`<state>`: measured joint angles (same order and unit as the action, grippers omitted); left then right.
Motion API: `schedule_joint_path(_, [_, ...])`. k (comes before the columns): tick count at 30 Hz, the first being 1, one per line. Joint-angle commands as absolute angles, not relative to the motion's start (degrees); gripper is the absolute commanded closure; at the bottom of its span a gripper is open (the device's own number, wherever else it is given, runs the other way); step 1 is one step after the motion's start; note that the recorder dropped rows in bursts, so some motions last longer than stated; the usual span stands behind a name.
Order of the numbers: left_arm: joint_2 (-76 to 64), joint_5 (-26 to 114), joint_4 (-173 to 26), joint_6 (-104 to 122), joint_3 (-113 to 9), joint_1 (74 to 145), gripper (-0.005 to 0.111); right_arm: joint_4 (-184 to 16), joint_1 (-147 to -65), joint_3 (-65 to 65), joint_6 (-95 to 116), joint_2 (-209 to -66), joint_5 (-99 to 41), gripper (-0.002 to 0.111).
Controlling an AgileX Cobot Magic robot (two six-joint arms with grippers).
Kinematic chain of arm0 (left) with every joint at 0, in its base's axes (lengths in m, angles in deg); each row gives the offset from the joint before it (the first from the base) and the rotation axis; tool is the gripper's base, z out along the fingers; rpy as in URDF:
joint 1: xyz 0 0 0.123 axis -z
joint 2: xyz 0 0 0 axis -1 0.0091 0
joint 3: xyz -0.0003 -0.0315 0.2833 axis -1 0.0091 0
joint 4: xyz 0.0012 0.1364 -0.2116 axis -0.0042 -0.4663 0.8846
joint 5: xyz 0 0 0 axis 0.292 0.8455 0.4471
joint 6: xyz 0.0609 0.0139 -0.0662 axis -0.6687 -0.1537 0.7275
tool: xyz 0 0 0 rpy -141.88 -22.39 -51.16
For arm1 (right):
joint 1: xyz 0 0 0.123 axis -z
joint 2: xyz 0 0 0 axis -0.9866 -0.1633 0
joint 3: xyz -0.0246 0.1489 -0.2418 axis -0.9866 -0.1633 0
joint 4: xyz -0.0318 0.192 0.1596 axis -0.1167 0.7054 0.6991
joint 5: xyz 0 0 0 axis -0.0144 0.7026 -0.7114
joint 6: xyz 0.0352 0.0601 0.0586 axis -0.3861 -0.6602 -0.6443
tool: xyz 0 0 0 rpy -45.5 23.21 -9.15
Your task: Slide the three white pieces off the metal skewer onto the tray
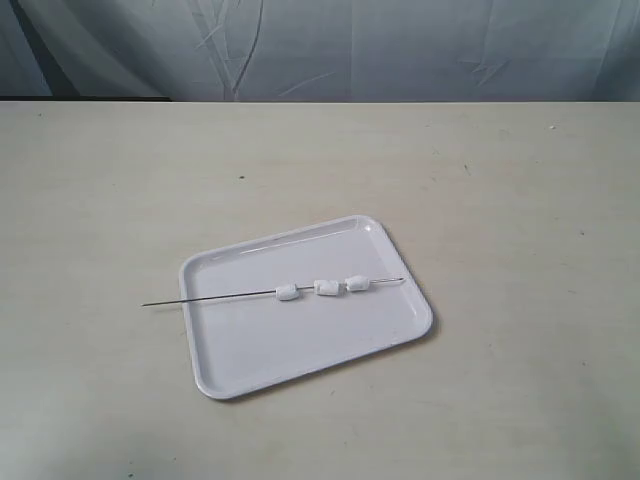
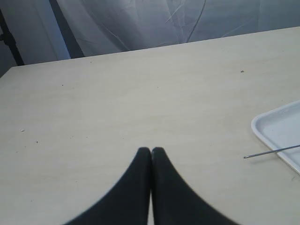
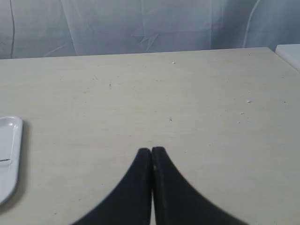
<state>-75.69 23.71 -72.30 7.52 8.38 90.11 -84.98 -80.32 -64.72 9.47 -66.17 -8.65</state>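
Observation:
A glossy white tray lies on the pale table in the exterior view. Across it rests the thin metal skewer, its left end sticking out past the tray's left rim. Three white pieces are threaded on it: one, one and one. Neither arm shows in the exterior view. My left gripper is shut and empty above bare table, with the tray's corner and the skewer's tip off to one side. My right gripper is also shut and empty; the tray's edge shows at the frame's border.
The table is a wide pale wooden surface with a grey curtain behind its far edge. A white object peeks in at one corner of the right wrist view.

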Motion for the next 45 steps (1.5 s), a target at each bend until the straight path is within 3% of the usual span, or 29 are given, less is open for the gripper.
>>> schedule_joint_path(1, [-75.9, 24.1, -72.2, 7.7, 8.7, 90.4, 0.107, -84.9, -80.1, -64.8, 9.5, -65.8, -8.8, 0.109])
schedule_joint_path(13, [-75.9, 24.1, -72.9, 7.0, 8.7, 90.4, 0.107, -84.9, -80.1, -64.8, 9.5, -65.8, -8.8, 0.109])
schedule_joint_path(18, [-75.9, 30.2, -85.2, 3.6, 8.7, 90.4, 0.107, -84.9, -80.1, -64.8, 9.5, -65.8, -8.8, 0.109])
schedule_joint_path(25, [-75.9, 50.5, -70.7, 8.2, 8.7, 90.4, 0.107, -85.0, -80.1, -64.8, 9.5, -65.8, -8.8, 0.109])
schedule_joint_path(39, [-75.9, 51.0, -68.4, 8.1, 8.7, 90.4, 0.107, -85.0, -80.1, -64.8, 9.5, -65.8, -8.8, 0.109])
schedule_joint_path(45, [-75.9, 56.7, -54.9, 14.1, 8.7, 90.4, 0.107, -85.0, -80.1, -64.8, 9.5, -65.8, -8.8, 0.109])
